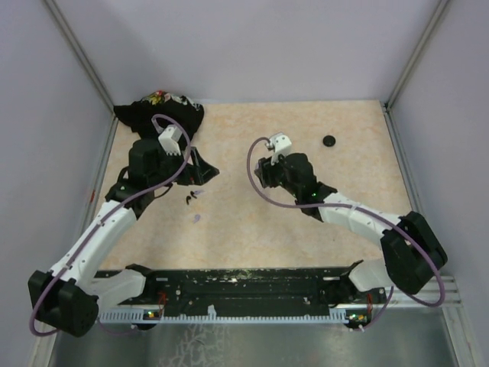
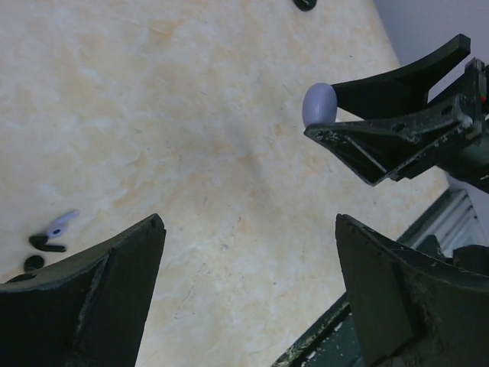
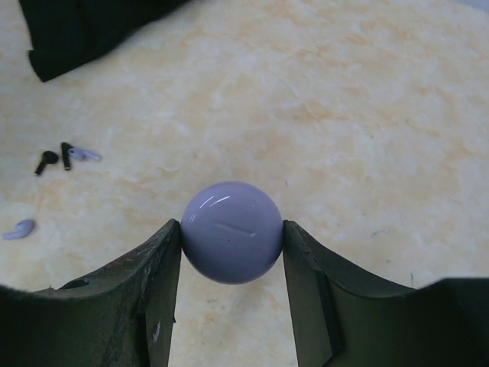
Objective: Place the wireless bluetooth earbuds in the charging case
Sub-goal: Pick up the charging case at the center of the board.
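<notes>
the round lavender charging case [image 3: 231, 222] is pinched between the fingers of the right hand [image 3: 231, 243], above the counter [image 3: 367, 115]. the left hand [image 2: 248, 229] is held spread, with nothing gripped. the wireless bluetooth earbuds [image 3: 66, 156] are seen lying on the counter beside the left hand: two dark and one lavender are clustered, and another lavender bud [image 3: 19, 228] is set a little apart.

No readable text, label, brand or number anywhere
</notes>
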You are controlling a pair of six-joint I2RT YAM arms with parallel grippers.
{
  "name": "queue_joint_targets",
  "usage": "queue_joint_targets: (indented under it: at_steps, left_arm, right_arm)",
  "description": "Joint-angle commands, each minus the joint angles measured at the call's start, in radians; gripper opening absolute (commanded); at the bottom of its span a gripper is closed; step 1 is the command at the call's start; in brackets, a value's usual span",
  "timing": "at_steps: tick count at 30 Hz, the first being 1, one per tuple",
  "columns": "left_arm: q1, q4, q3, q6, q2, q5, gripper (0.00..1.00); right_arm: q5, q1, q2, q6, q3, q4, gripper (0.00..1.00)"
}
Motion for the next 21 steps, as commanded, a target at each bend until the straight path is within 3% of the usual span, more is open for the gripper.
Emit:
queue_joint_targets:
  at_steps: [1, 11, 21]
  left_arm:
    - [0.005, 0.088, 0.048, -0.08, 0.04, 0.154, 0.95]
    - [-0.009, 0.2, 0.035, -0.165, 0.096, 0.305, 0.77]
    - [-0.061, 0.226, 0.039, -0.172, 0.152, 0.334, 0.66]
  right_arm:
    - [-0.043, 0.073, -0.088, -0.104, -0.049, 0.226, 0.42]
    - [-0.133, 0.179, -0.147, -0.23, -0.185, 0.487, 0.4]
    - [-0.18, 0.227, -0.159, -0.27, -0.193, 0.534, 0.39]
